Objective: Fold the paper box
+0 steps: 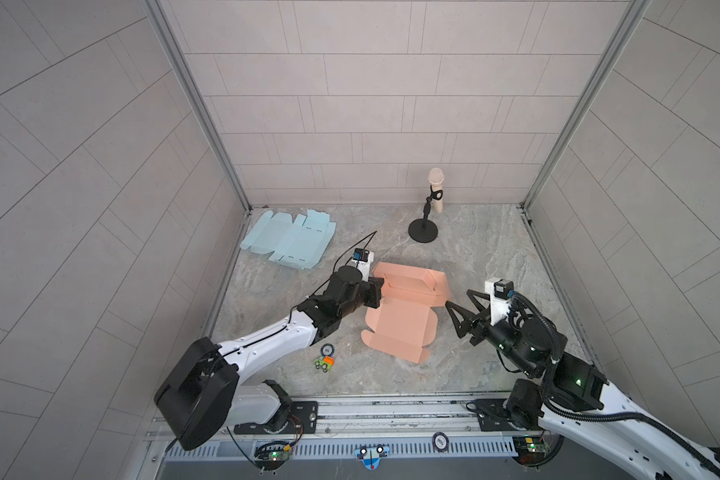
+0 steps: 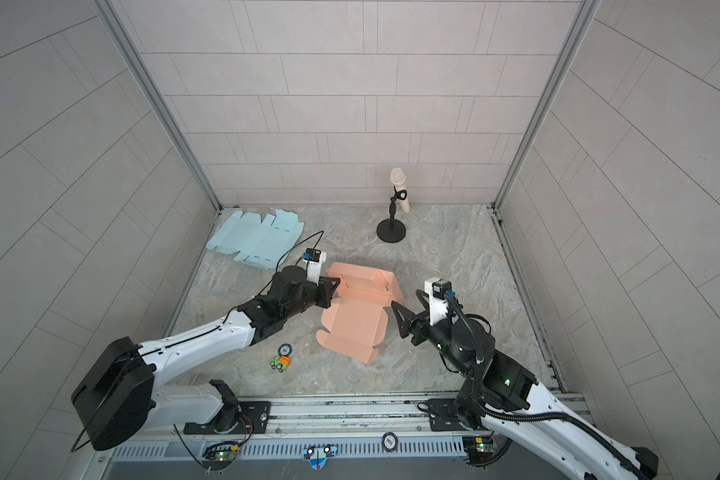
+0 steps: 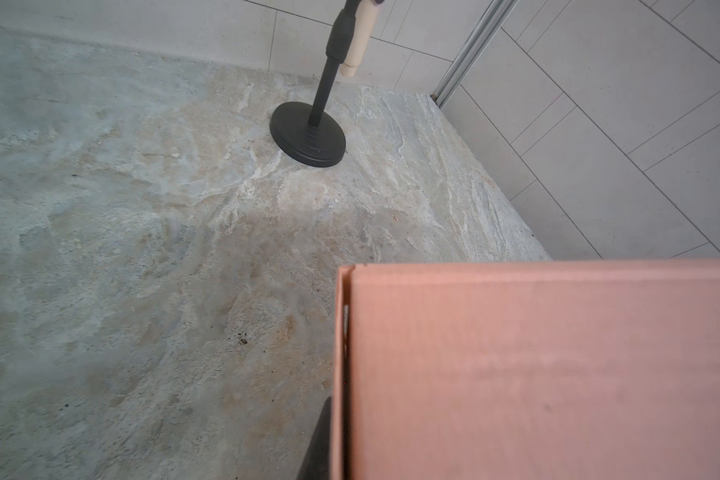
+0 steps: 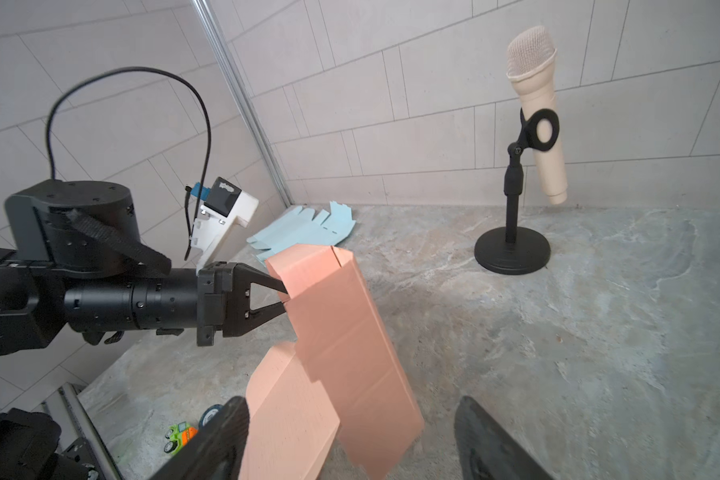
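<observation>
The box (image 1: pixel 400 328) lay in the middle of the table (image 1: pixel 495 249), its near panel flat and its far walls raised. At the box's 10 o'clock, the left gripper (image 4: pixel 284 300) was clenched on a raised wall's edge. At 3 o'clock, the right gripper (image 1: pixel 459 298) stood released, fingers spread just beside the box, grasping nothing. A blue sheet (image 1: pixel 285 241) lay further out at 10 o'clock, and a mic (image 1: pixel 435 187) stood at 1 o'clock.

In the left wrist view the pink box (image 3: pixel 537 374) runs off the edge and the microphone (image 3: pixel 360 37) loses its head. In the right wrist view the right hand (image 4: pixel 352 405) shows only blurred fingers (image 4: pixel 487 440), one partly covering the toy car (image 4: pixel 179 434).
</observation>
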`<action>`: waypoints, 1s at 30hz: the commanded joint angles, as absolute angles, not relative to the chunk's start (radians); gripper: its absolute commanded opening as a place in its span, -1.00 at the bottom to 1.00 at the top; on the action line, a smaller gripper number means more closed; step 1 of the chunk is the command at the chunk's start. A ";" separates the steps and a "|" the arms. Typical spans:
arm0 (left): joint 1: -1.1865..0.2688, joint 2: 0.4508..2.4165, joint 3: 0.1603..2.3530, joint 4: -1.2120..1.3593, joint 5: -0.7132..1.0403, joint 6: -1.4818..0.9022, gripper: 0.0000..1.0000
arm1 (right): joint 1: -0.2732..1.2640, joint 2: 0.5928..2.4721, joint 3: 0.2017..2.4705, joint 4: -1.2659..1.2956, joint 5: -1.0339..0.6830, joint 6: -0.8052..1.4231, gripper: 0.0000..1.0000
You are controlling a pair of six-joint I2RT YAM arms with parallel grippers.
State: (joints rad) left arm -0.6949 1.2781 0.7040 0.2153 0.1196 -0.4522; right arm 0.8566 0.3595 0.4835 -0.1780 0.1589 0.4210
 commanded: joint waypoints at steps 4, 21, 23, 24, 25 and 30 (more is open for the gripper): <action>-0.662 1.227 0.771 0.152 0.194 -0.446 -0.88 | 0.856 0.298 0.419 -0.096 0.108 0.394 0.59; -0.630 1.137 0.707 0.258 0.321 -0.508 -0.87 | 0.856 0.342 0.320 0.166 0.112 0.426 0.22; -0.630 1.135 0.700 0.265 0.335 -0.505 -0.87 | 0.856 0.359 0.315 0.212 0.113 0.435 0.18; -0.630 1.137 0.697 0.269 0.344 -0.505 -0.86 | 0.856 0.371 0.315 0.237 0.112 0.440 0.17; -0.630 1.138 0.694 0.276 0.354 -0.507 -0.86 | 0.856 0.385 0.317 0.255 0.108 0.443 0.15; -0.630 1.141 0.674 0.314 0.393 -0.506 -0.85 | 0.856 0.436 0.322 0.330 0.086 0.453 0.10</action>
State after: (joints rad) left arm -0.6323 1.1519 0.6910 0.2531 0.3508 -0.5034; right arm 0.8566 0.4225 0.3138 0.2348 0.0952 0.4377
